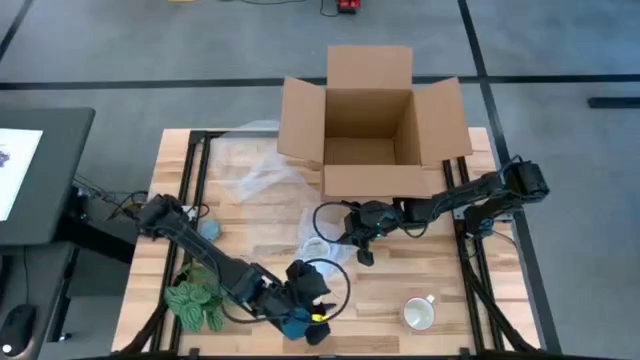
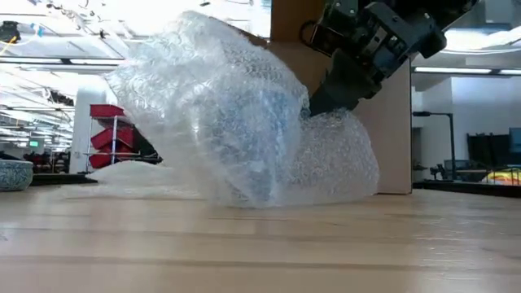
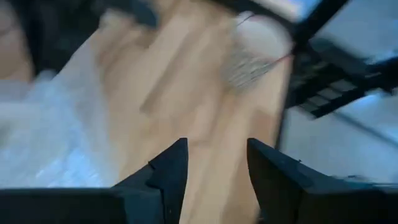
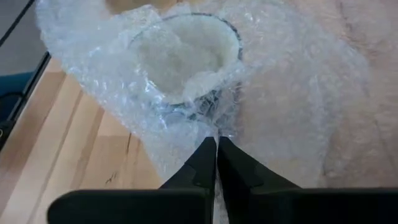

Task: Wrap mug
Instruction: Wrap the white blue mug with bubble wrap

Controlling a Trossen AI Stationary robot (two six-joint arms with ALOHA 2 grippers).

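Two arms at work mid-table. Right gripper (image 4: 216, 149) is pinched closed on bubble wrap (image 4: 298, 112) at the rim of the wrapped mug (image 4: 186, 56), just before the cardboard box (image 1: 370, 125). Left gripper (image 3: 214, 165), fingers apart and empty, sits near the table's (image 1: 500, 310) front edge; a second mug (image 1: 418, 314), probably unwrapped, stands apart.

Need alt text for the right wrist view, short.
The right claw, shut, pinches a sheet of bubble wrap draped over a mug whose round opening shows through the plastic. All of it sits on a wooden table.
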